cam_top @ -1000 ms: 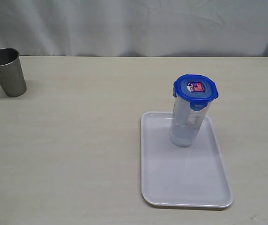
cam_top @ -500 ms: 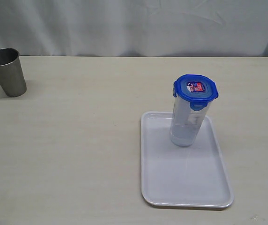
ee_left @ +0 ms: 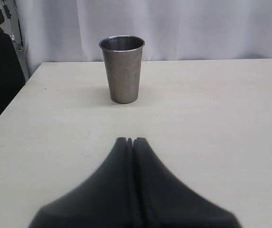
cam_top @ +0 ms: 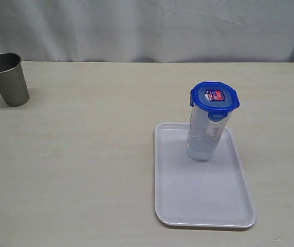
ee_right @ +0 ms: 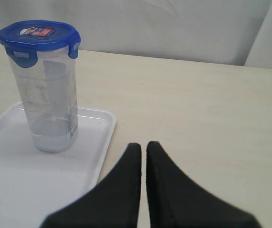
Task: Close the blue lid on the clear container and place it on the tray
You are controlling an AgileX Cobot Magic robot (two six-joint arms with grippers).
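Though left fingers (ee_left: pixel 119 190) and right fingers (ee_right: pixel 124 190) are closed, nothing's held.

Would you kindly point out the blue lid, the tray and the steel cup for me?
blue lid (cam_top: pixel 215 96), exterior view, on the sticker on its top.
tray (cam_top: pixel 203 198), exterior view, on the bare floor in front of the container.
steel cup (ee_left: pixel 122 71), left wrist view, on the middle of its side wall.

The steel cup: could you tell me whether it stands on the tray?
No, the steel cup stands on the table, well apart from the tray holding the clear container.
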